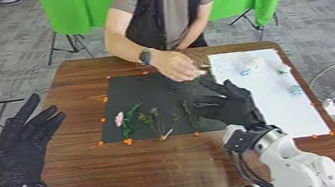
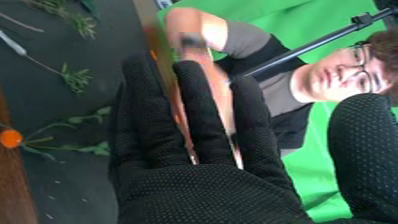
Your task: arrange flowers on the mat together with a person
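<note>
Held the left hand (image 1: 22, 142) upright at the worktop's (image 1: 78, 121) left edge with fingers only slightly spread, and the right hand (image 1: 234, 108) over the right edge of the mat (image 1: 132, 92) with fingers straight and thumb apart. Saw the pink flower (image 1: 119, 118) and green sprigs (image 1: 131, 122) lying on the mat's near half, and a person's hand (image 1: 176, 65) above its far part; could not tell that grip.

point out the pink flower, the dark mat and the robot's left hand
Pink flower (image 1: 119, 119): head view, on its pink bloom.
Dark mat (image 1: 133, 93): head view, on its bare surface.
Left hand (image 1: 17, 146): head view, on its gloved palm.
</note>
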You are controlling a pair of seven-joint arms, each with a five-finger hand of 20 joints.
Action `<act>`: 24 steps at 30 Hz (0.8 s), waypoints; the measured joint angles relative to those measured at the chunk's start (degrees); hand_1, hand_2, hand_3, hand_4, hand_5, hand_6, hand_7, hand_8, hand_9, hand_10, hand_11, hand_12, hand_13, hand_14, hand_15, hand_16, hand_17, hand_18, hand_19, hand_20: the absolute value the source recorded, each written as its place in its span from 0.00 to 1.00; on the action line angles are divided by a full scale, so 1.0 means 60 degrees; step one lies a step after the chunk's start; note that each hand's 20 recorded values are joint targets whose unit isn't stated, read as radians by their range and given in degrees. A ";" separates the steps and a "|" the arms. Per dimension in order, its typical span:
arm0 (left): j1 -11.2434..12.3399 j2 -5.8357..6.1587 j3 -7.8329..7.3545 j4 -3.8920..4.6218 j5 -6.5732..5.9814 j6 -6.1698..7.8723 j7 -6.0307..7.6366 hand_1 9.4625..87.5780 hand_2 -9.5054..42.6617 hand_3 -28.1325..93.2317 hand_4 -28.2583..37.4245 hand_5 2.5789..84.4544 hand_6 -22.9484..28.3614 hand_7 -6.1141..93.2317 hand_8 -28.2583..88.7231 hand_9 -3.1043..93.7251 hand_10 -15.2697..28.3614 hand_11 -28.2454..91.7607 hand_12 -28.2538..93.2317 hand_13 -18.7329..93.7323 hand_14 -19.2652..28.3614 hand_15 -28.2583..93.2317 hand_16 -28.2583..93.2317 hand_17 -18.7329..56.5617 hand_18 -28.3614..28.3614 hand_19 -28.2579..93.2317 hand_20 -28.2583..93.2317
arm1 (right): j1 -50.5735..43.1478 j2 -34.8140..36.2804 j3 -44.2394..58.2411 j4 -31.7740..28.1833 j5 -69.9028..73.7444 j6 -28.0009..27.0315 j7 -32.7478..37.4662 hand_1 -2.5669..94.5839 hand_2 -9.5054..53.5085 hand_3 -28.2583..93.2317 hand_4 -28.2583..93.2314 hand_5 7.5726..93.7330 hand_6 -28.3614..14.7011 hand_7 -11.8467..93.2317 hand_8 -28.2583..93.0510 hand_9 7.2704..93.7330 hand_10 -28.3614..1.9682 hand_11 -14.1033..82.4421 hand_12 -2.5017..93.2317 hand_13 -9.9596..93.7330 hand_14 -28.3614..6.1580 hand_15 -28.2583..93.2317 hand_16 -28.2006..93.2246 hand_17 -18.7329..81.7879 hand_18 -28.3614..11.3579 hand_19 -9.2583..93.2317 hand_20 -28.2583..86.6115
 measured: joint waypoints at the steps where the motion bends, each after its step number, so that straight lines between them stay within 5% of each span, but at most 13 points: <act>1: -0.0003 0.0000 0.0008 0.0000 0.0001 0.0000 -0.0002 0.11 0.32 0.85 0.00 0.42 0.61 0.15 0.17 0.44 0.85 0.43 0.32 0.44 1.00 0.63 0.16 0.19 1.00 0.77 0.10 | -0.0002 0.0021 0.0002 -0.0008 -0.0014 0.0040 -0.0023 0.14 0.34 0.88 0.00 0.37 0.66 0.21 0.13 0.50 0.33 0.27 0.14 0.50 0.14 0.51 0.32 0.23 0.15 0.57 0.38; 24: -0.0076 0.0069 0.0174 0.0000 -0.0005 0.0103 -0.0020 0.12 0.32 0.85 0.00 0.42 0.61 0.15 0.17 0.44 0.85 0.43 0.33 0.44 1.00 0.64 0.16 0.19 1.00 0.76 0.14 | -0.0032 0.0366 -0.0067 -0.0053 -0.0300 0.0987 -0.0407 0.16 0.34 0.90 0.00 0.40 0.64 0.21 0.13 0.53 0.30 0.30 0.15 0.53 0.15 0.58 0.31 0.24 0.16 0.60 0.39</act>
